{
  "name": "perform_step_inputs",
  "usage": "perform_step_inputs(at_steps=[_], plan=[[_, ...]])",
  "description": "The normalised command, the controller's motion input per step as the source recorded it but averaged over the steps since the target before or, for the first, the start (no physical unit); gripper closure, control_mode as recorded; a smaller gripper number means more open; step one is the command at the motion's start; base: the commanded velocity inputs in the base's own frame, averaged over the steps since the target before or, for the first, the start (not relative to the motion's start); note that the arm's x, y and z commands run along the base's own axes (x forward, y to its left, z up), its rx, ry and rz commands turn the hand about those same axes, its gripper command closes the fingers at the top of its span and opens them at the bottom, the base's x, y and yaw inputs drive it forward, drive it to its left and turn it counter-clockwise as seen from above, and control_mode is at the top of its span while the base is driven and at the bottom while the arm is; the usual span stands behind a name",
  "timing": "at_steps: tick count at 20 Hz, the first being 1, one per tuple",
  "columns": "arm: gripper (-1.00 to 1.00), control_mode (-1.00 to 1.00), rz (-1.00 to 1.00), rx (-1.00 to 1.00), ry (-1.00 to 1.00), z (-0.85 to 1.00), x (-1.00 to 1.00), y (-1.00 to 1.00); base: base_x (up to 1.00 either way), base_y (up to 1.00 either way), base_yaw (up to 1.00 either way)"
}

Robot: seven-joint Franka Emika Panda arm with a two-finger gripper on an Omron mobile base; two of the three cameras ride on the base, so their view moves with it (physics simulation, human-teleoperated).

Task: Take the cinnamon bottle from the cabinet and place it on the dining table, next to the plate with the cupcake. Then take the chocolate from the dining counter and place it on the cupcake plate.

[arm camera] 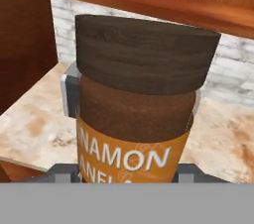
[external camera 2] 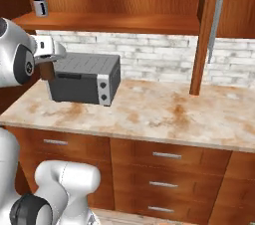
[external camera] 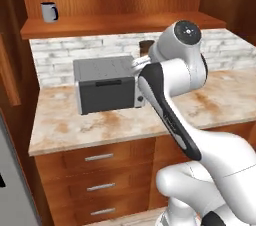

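While the tool point(arm camera: 130, 171) is gripping the cinnamon bottle point(arm camera: 136, 104) at centre frame in the hand view, clear of the cabinet point(external camera: 120, 22) shelf, the bottle is risking a knock against the toaster oven point(external camera: 106, 84) close by (or slipping loose). Its orange band is reading "NAMON".

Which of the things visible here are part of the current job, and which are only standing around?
Part of the job:
- cinnamon bottle, held in the gripper
- cabinet, its shelf board now behind the bottle

Only standing around:
- mug on the shelf
- toaster oven on the counter
- drawers
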Motion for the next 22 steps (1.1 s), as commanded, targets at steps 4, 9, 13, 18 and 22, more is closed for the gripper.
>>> perform_step_inputs(at_steps=[4, 9, 13, 18, 22], plan=[[1.00, 1.00, 0.00, 0.00, 0.00, 0.00, 0.00, 0.00, -0.84, -0.27, -0.55], [1.00, 1.00, 0.00, 0.00, 0.00, 0.00, 0.00, 0.00, -0.39, -0.16, -0.75], [1.00, 1.00, 0.00, 0.00, 0.00, 0.00, 0.00, 0.00, -0.23, -0.17, -0.80], [1.00, 1.00, 0.00, 0.00, 0.00, 0.00, 0.00, 0.00, -0.22, -0.22, -0.79], [1.00, 1.00, 0.00, 0.00, 0.00, 0.00, 0.00, 0.00, -0.21, -0.19, -0.80]])
